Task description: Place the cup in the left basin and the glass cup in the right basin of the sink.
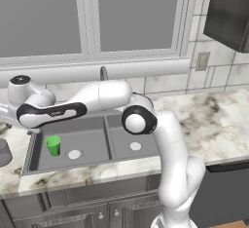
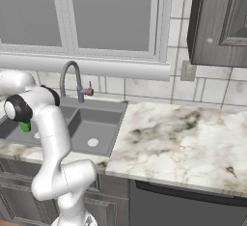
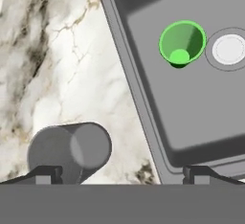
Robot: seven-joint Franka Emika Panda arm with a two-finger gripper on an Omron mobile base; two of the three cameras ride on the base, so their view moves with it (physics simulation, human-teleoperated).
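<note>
The cup stands upright in the left basin, just beside the drain; that half looks done. The glass cup stands on the counter left of the sink, near its rim. The gripper hangs above with its jaws wide apart and empty, one fingertip over the glass cup and the other over the sink edge.

Risks, as judged: descending off-centre would tip the glass cup. Carrying it low to the right basin could clip the cup, the divider or the faucet.
</note>
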